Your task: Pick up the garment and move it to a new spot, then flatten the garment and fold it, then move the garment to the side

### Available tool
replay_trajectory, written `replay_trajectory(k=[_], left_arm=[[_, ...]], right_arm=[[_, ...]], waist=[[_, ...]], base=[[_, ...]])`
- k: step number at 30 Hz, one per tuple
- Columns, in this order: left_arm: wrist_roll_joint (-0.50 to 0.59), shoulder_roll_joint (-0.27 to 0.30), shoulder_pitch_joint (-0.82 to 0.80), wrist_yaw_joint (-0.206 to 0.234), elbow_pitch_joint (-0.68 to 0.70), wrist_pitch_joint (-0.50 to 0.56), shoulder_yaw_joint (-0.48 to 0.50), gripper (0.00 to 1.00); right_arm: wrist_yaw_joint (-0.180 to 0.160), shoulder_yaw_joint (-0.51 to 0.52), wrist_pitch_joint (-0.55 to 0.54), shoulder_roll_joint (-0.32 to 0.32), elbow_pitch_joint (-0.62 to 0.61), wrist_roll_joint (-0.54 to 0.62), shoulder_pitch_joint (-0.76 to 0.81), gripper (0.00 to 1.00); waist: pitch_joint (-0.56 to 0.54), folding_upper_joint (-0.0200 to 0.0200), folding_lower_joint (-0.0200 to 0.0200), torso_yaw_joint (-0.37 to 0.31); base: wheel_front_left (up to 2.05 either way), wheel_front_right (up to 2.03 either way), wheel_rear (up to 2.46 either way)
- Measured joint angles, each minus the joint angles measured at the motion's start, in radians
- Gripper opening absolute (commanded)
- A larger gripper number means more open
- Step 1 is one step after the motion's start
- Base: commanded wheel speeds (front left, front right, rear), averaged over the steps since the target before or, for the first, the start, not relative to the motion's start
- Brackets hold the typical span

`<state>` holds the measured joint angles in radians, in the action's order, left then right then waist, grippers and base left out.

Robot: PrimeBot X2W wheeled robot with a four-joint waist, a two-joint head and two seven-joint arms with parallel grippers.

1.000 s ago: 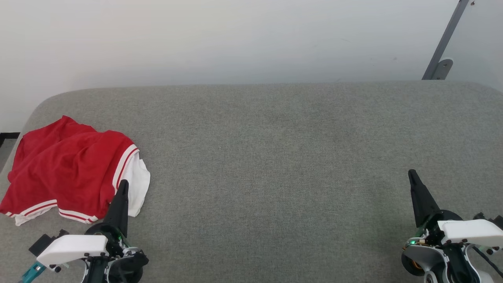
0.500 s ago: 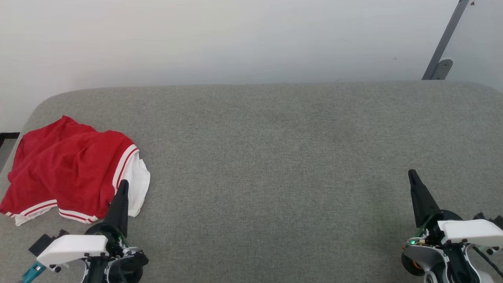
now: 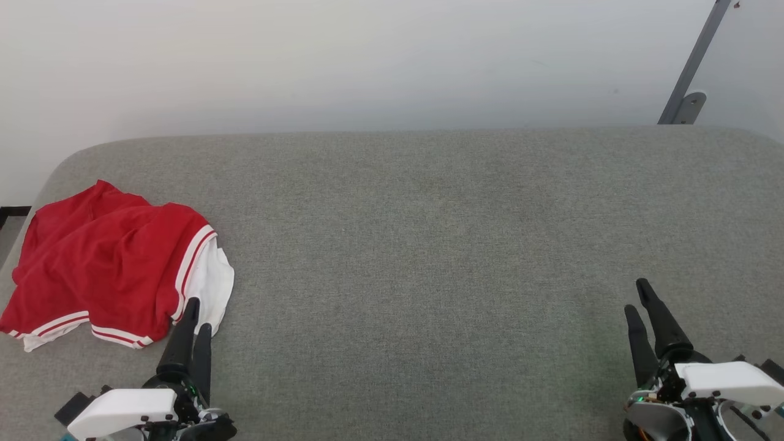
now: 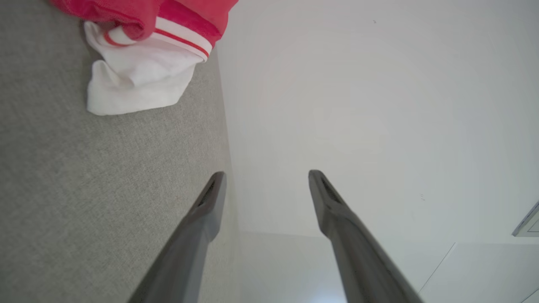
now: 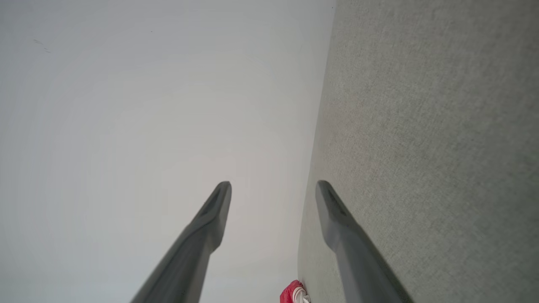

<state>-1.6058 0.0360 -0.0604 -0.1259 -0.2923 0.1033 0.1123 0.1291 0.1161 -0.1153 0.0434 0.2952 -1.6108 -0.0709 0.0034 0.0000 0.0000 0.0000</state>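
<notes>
Underneath, one grey fabric worktop (image 3: 429,233) runs off the picture at both sides. One crumpled red garment (image 3: 104,257) lies at its left end, its folds hiding its shape. Low down, my left claw (image 3: 199,313) and right claw (image 3: 635,295) point forward, both spread and empty, wrists cut off.

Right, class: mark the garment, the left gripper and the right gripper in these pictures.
garment (image 3: 104,257), head view, on its red body.
left gripper (image 3: 199,313), head view, midway between its fingertips.
right gripper (image 3: 636,296), head view, midway between its fingertips.
</notes>
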Motion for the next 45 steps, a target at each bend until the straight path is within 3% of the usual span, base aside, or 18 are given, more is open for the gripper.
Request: replay_trajectory(k=[10, 25, 35, 45], left_arm=[[0.094, 0.032, -0.02, 0.0, -0.011, -0.051, -0.015, 1.0], [0.453, 0.037, -0.04, 0.011, 0.016, -0.114, 0.004, 1.0], [0.695, 0.047, -0.042, 0.034, 0.047, -0.149, -0.015, 1.0], [0.863, 0.073, -0.042, 0.066, 0.053, -0.183, -0.052, 1.0]], right_arm=[[0.0, -0.026, 0.034, 0.043, 0.008, 0.06, -0.048, 1.0], [0.0, -0.179, 0.124, 0.162, 0.065, 0.241, -0.14, 1.0], [0.0, -0.199, 0.161, 0.2, 0.073, 0.414, -0.187, 1.0], [0.0, -0.191, 0.195, 0.218, 0.075, 0.633, -0.192, 1.0]], waist=[[0.003, 0.0, 0.0, 0.001], [0.01, 0.0, 0.0, 0.002], [0.015, 0.0, 0.0, 0.002], [0.017, 0.0, 0.0, 0.002]], base=[[0.0, 0.0, 0.0], [0.0, 0.0, 0.0], [0.0, 0.0, 0.0], [0.0, 0.0, 0.0]])
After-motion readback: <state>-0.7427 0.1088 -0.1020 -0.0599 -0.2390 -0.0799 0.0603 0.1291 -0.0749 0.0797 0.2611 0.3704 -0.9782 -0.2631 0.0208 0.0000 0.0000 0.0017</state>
